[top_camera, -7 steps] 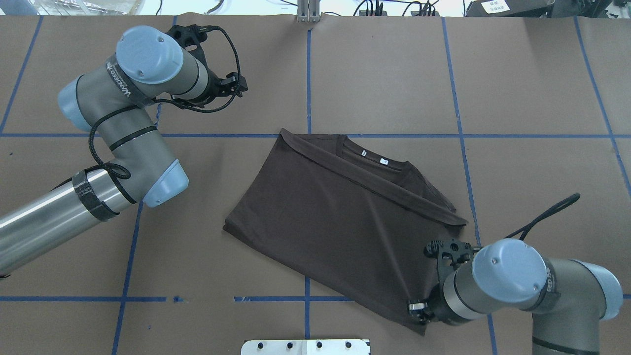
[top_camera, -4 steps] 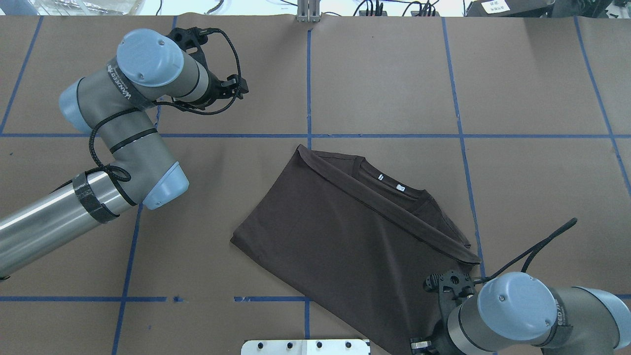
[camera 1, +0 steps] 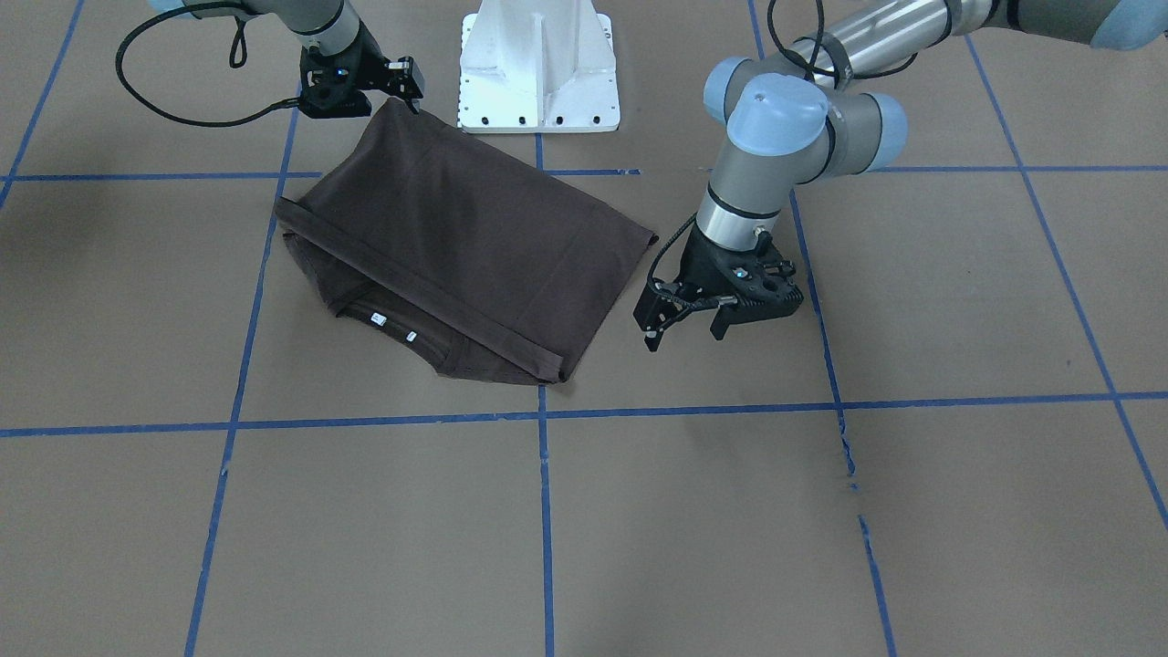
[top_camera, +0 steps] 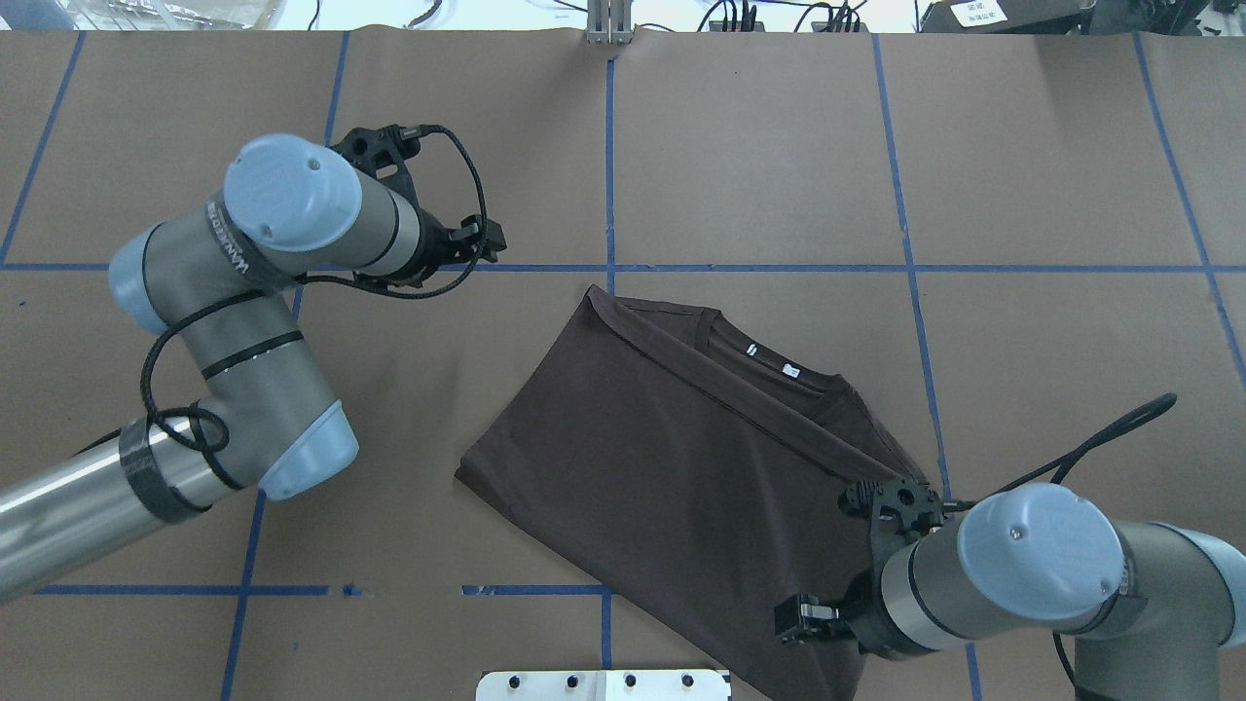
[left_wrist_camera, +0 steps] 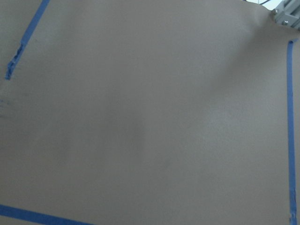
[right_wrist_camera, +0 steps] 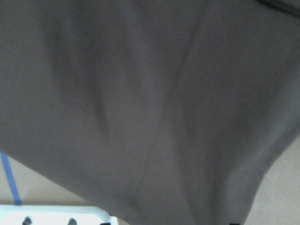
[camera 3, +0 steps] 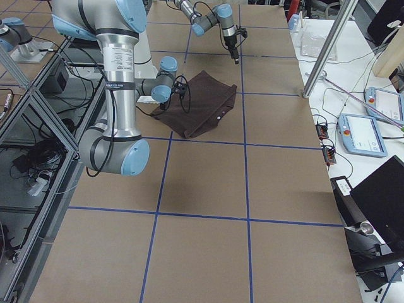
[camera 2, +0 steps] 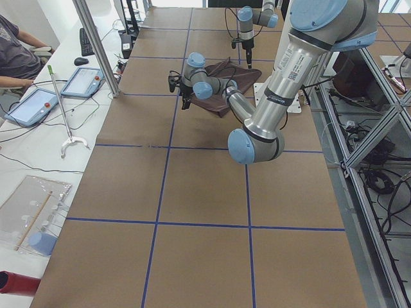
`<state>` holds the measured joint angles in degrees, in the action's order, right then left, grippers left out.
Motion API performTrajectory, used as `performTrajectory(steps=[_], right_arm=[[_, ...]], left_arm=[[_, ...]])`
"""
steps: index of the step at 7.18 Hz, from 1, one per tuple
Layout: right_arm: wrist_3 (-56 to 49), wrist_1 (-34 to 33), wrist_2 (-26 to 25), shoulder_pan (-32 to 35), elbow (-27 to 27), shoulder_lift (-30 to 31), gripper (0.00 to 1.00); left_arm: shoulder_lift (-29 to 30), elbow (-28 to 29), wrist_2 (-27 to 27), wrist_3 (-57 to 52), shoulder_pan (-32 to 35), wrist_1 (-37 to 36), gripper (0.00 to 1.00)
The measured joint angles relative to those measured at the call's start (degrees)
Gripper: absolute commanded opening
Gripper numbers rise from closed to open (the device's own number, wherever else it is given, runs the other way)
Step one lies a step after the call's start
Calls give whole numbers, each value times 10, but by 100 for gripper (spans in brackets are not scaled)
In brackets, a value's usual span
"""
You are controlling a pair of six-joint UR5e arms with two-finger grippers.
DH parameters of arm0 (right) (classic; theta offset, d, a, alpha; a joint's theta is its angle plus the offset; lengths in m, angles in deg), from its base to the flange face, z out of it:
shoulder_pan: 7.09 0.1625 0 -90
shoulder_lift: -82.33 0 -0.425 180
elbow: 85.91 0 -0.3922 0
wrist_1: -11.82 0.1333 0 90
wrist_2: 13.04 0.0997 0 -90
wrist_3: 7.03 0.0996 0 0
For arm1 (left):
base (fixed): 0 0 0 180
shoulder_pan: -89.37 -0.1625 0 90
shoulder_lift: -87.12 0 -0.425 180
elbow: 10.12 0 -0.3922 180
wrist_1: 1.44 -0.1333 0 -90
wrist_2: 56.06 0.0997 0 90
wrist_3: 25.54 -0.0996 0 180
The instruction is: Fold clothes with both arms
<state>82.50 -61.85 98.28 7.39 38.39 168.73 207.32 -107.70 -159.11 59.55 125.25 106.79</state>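
Note:
The dark brown T-shirt (top_camera: 681, 458) lies folded and slanted on the brown table, collar and white tags (top_camera: 769, 358) on its far side; it also shows in the front view (camera 1: 456, 237). My right gripper (top_camera: 839, 608) hovers at the shirt's near right corner, by the corner in the front view (camera 1: 356, 100). Its jaws are opening, letting go of the cloth. The right wrist view is filled with brown fabric (right_wrist_camera: 150, 103). My left gripper (camera 1: 730, 315) hangs open and empty just left of the shirt, near its far left corner (top_camera: 438, 243).
The white pedestal base (top_camera: 604, 684) stands at the near edge, just beside the shirt's near corner (camera 1: 538, 68). Blue tape lines (top_camera: 608, 175) grid the table. A seated person and tablets (camera 2: 35, 102) are beyond the table's left side.
The shirt slid toward the robot and to the right with the right gripper, then stayed put while that gripper moved back over its corner. The left gripper moved nearer the shirt.

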Motion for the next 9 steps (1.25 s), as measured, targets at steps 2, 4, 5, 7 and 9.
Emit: performTrajectory(steps=[2,4,5,7,9], right_arm=[[1,0,-3,68,1,-30,100],[0,0,-4,107,-2,-44,100],[0,0,-4,114,-3,-45,100],[0,0,-5,119,-3,-46,100],[0,0,-5,121,-4,-46,100]], left_arm=[[-30,-65,1,103,-72,-45,95],[-35,-67,14,185,-126,-57,94],[-34,-55,20,198,-136,-58,89],[-31,-39,30,206,-141,-57,37],[-34,-40,37,210,-141,-58,0]])
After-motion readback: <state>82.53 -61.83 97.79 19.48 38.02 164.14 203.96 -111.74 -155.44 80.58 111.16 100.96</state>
